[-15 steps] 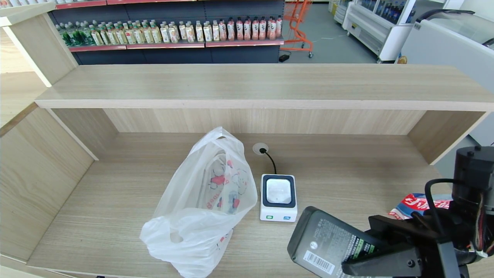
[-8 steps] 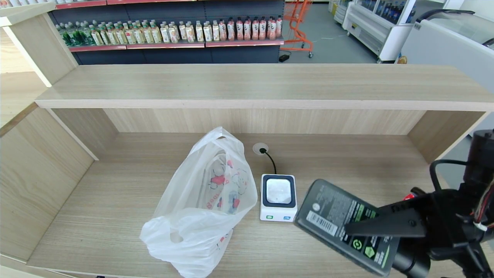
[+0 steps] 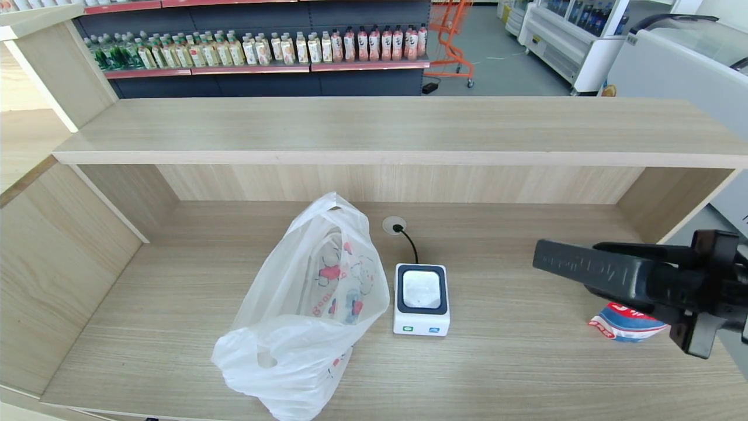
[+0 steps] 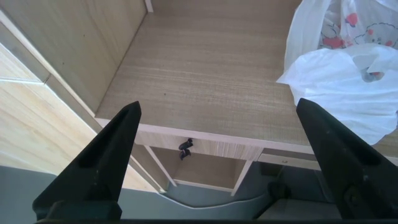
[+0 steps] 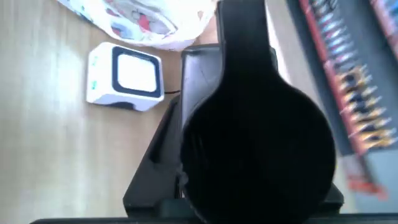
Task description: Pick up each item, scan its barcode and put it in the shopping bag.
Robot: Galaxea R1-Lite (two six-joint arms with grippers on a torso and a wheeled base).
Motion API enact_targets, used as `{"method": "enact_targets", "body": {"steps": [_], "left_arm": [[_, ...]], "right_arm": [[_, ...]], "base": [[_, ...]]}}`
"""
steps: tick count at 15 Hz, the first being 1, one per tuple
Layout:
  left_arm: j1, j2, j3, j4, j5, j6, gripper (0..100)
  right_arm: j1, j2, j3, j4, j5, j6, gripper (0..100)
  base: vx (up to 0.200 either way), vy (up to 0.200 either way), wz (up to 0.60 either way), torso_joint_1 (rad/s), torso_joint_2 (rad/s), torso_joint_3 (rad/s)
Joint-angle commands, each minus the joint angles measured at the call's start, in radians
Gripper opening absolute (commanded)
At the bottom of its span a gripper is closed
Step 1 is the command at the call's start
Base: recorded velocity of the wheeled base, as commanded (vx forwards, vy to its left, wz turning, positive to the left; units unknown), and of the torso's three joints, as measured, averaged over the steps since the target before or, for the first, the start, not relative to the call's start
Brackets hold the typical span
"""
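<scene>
Black flat pack, pinched in the right gripper over the right edge of the desk, hangs well apart from the scanner; brought over at the wrong tilt, it could fail to scan. Left gripper has its fingers spread at the front edge, so the limp shopping bag, unheld, may fold shut.

"What's around the work area on your feed?"

"I've got a light wooden counter with a raised ledge along its far side. A round cable grommet is set into the top near the back panel."

"And beyond it?"

"I see a store shelf lined with bottled drinks, an orange trolley just beside its end, and a white display freezer farther right."
</scene>
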Motion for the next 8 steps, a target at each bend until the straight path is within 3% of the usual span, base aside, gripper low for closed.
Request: {"method": "enact_targets", "body": {"steps": [1, 2, 3, 4, 8], "left_arm": [[0.000, 0.000, 0.000, 0.000, 0.001, 0.000, 100], [0.000, 0.000, 0.000, 0.000, 0.001, 0.000, 100], [0.000, 0.000, 0.000, 0.000, 0.001, 0.000, 100], [0.000, 0.000, 0.000, 0.000, 0.001, 0.000, 100], [0.000, 0.000, 0.000, 0.000, 0.001, 0.000, 100]], "right_arm": [[0.059, 0.013, -0.162, 0.156, -0.318, 0.557, 0], [0.134, 0.013, -0.179, 0.185, -0.405, 0.748, 0], [0.334, 0.026, -0.238, 0.261, -0.594, 1.222, 0], [0.418, 0.078, -0.275, 0.304, -0.665, 1.437, 0], [0.472, 0.286, -0.303, 0.324, -0.674, 1.676, 0]], "base": [[0.000, 0.000, 0.00, 0.000, 0.00, 0.000], [0.000, 0.000, 0.00, 0.000, 0.00, 0.000], [0.000, 0.000, 0.00, 0.000, 0.00, 0.000], [0.000, 0.000, 0.00, 0.000, 0.00, 0.000], [0.000, 0.000, 0.00, 0.000, 0.00, 0.000]]}}
